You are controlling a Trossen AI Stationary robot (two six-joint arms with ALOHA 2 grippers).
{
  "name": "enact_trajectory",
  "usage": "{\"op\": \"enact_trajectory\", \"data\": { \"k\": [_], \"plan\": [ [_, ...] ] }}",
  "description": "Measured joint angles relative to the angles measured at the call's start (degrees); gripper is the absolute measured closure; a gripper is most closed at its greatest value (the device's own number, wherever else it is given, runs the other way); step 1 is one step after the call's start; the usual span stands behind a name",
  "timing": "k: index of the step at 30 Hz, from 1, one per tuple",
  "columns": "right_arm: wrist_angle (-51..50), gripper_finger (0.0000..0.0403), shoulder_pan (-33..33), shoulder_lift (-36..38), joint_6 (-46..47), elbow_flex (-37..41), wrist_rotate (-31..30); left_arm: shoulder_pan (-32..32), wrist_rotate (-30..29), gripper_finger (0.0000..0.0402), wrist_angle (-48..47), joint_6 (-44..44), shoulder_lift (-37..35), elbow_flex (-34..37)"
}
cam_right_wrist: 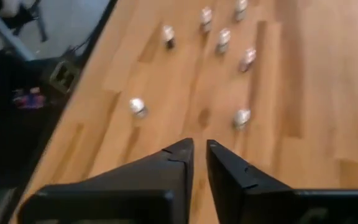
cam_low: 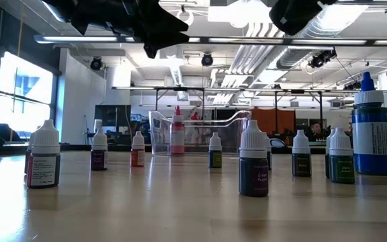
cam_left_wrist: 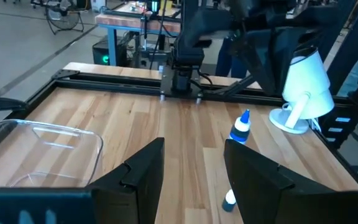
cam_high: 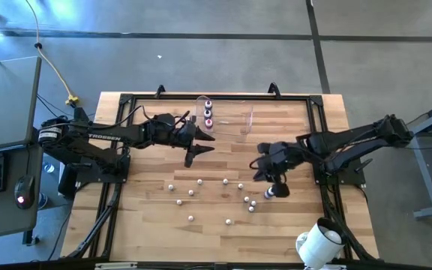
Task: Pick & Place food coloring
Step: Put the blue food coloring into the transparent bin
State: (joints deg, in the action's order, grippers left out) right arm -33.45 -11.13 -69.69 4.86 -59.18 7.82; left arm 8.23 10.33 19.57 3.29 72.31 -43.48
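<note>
Several tiny white-capped food coloring bottles (cam_high: 226, 181) stand upright, scattered over the near half of the table, also in the low view (cam_low: 253, 163). A taller blue bottle (cam_high: 270, 193) stands at their right end (cam_low: 371, 131). A clear plastic tub (cam_high: 225, 117) at the far middle holds three bottles (cam_high: 208, 114). My left gripper (cam_high: 199, 146) hovers open just near of the tub, with nothing between its fingers (cam_left_wrist: 191, 168). My right gripper (cam_high: 265, 174) hangs shut above the table next to the blue bottle, holding nothing (cam_right_wrist: 199, 155).
A big white cylinder on a stand (cam_high: 319, 241) sits at the table's near right corner (cam_left_wrist: 306, 81). A black frame (cam_high: 317, 112) runs around the tabletop. Bare wood lies between the tub and the scattered bottles.
</note>
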Motion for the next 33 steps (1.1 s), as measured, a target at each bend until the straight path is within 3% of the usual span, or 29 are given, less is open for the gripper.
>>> {"op": "enact_trajectory", "data": {
  "k": [9,15,22,33],
  "plan": [
    [-8.9,0.0266,-0.4,-2.4,5.1,0.0,1.6,0.0,-3.2,0.0236,0.0,0.2,0.0,0.0],
    [-10.5,0.0221,-4.8,-8.3,5.6,0.0,-1.3,0.0,-3.4,0.0236,0.0,0.2,0.0,0.0],
    [-13.5,0.0206,-7.9,-12.6,9.7,0.0,-4.6,0.0,-3.4,0.0236,0.0,0.2,0.0,0.0],
    [-17.9,0.0205,-8.7,-12.9,13.2,0.0,-5.4,0.0,-3.4,0.0236,0.1,0.2,0.0,0.0]
  ]
}}
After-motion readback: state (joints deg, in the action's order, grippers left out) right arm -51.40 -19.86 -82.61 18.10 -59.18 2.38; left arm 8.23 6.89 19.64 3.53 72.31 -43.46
